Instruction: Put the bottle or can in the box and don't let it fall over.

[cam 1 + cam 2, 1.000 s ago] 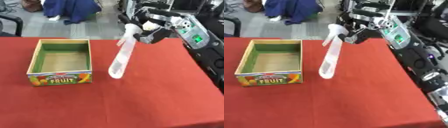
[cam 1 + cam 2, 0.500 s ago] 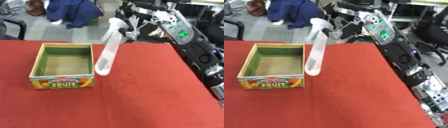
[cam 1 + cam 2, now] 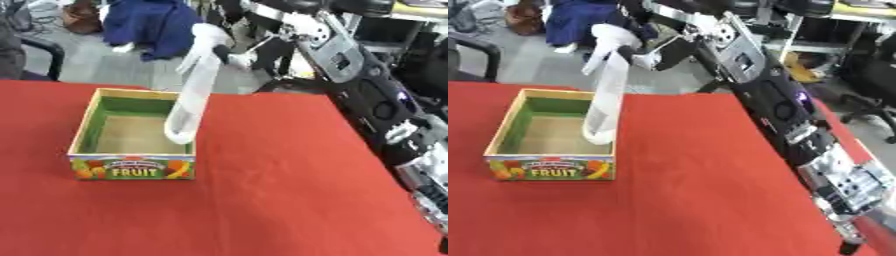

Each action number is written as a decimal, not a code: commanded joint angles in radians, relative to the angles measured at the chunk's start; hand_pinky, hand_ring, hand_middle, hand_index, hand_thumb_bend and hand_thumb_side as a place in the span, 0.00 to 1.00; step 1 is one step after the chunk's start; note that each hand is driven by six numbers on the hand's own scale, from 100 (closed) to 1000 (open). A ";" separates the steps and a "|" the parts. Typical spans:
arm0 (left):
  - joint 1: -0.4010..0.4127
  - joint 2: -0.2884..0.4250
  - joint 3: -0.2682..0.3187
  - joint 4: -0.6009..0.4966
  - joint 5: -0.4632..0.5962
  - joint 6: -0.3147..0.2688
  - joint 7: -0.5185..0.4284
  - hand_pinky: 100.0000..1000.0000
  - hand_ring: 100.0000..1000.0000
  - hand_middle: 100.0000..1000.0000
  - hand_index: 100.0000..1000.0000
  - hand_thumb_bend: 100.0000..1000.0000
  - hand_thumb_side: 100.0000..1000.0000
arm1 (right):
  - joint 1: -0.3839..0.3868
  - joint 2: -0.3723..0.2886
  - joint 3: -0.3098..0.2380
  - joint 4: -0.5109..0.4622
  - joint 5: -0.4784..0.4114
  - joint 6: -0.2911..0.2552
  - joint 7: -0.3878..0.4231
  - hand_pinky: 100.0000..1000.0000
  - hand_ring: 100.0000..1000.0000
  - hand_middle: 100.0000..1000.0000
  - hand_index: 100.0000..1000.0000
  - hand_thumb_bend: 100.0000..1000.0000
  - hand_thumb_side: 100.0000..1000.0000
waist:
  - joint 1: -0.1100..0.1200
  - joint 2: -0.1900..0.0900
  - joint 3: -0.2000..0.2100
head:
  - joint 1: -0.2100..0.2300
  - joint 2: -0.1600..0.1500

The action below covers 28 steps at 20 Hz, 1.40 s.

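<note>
Since 1 second ago we have carried the white bottle (image 3: pixel 192 92) leftward from over the bare red surface (image 3: pixel 262 200) past the right wall of the fruit box (image 3: pixel 131 167); our right hand (image 3: pixel 654 52) stays curled round its neck, and its base hangs tilted just inside the box's right edge. We judge this the carry-and-lower step: next we must shift it slightly further left, straighten it upright, and set it on the box floor before letting go, or it may tip.
</note>
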<state>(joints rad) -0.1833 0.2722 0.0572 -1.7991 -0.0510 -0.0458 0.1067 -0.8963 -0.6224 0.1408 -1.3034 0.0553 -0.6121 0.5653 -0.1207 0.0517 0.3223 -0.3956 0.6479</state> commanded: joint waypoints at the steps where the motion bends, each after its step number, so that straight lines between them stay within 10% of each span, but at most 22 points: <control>1: -0.027 0.020 -0.008 -0.011 0.010 -0.003 -0.011 0.70 0.57 0.48 0.70 0.22 0.63 | -0.014 -0.033 -0.023 -0.018 0.004 -0.089 0.023 0.28 0.50 0.51 0.34 0.00 0.16 | 0.003 -0.003 0.010 | -0.018 -0.012; 11: -0.063 0.019 -0.023 -0.012 0.021 -0.006 -0.027 0.70 0.57 0.47 0.70 0.22 0.63 | -0.013 0.043 -0.026 0.061 0.199 -0.131 -0.175 0.41 0.55 0.56 0.43 0.00 0.04 | -0.013 0.017 0.044 | -0.053 -0.015; 17: -0.063 0.022 -0.022 -0.013 0.022 -0.006 -0.026 0.70 0.57 0.47 0.70 0.22 0.63 | -0.002 0.048 -0.002 0.069 0.389 -0.100 -0.373 0.82 0.98 0.96 0.98 0.00 0.06 | -0.016 0.021 0.040 | -0.054 -0.018; 23: -0.058 0.022 -0.020 -0.015 0.018 -0.005 -0.025 0.70 0.57 0.47 0.70 0.22 0.63 | 0.011 0.055 0.011 0.058 0.597 -0.107 -0.317 0.90 1.00 1.00 1.00 0.00 0.33 | -0.015 0.026 0.030 | -0.056 -0.017; 28: -0.053 0.021 -0.016 -0.014 0.015 -0.004 -0.022 0.70 0.57 0.47 0.70 0.22 0.63 | 0.025 0.051 0.009 0.053 0.628 -0.106 -0.365 0.88 1.00 1.00 1.00 0.00 0.17 | -0.012 0.028 0.017 | -0.054 -0.015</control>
<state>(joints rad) -0.2289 0.2727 0.0348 -1.7990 -0.0358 -0.0486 0.0838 -0.8572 -0.5487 0.1607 -1.2320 0.6744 -0.7185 0.2132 -0.1438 0.0890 0.3396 -0.4472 0.6400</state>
